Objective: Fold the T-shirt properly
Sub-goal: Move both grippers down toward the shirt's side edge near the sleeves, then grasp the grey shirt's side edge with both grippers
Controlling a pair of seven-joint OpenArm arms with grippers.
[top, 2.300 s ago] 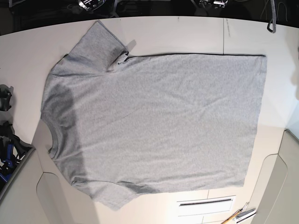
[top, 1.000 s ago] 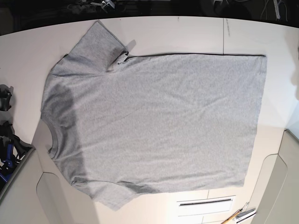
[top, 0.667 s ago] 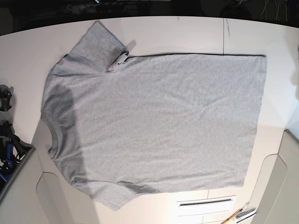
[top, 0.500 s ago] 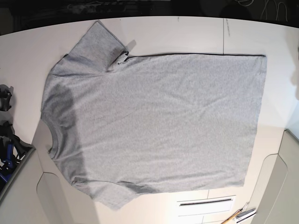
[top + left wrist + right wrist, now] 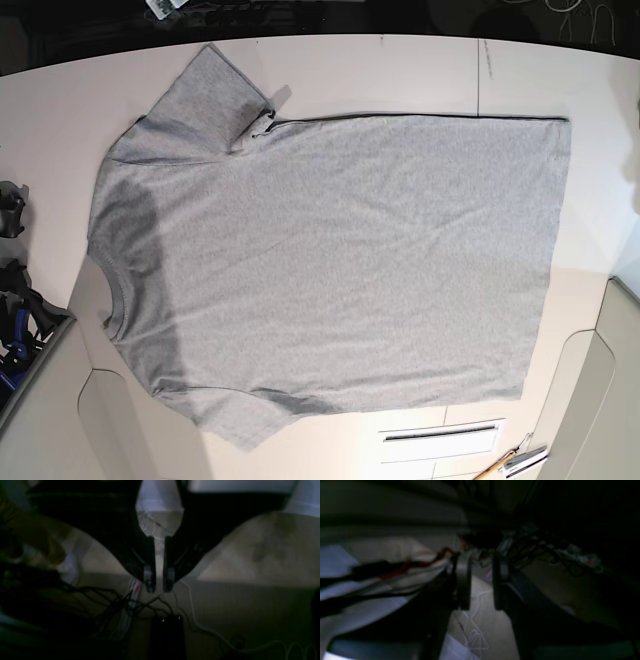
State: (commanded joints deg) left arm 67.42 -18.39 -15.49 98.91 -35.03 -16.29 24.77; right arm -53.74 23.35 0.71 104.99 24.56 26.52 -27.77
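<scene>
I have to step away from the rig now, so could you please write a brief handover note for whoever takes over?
Left gripper: jaws nearly together, a thin gap between them, holding nothing, off the table over cables.
Right gripper: jaws apart, empty, also away from the table.
T-shirt: spread flat on the white table, plain side up, collar at the base view's left, hem at its right, both sleeves out.
Done: the T-shirt lies flat.
Left: every fold; neither arm is over the T-shirt.

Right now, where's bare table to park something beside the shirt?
Bare table runs along the far edge, beyond the T-shirt. Another strip lies right of its hem. Far-left corner is free too. The near side is tight: a slotted panel and tools sit there.
</scene>
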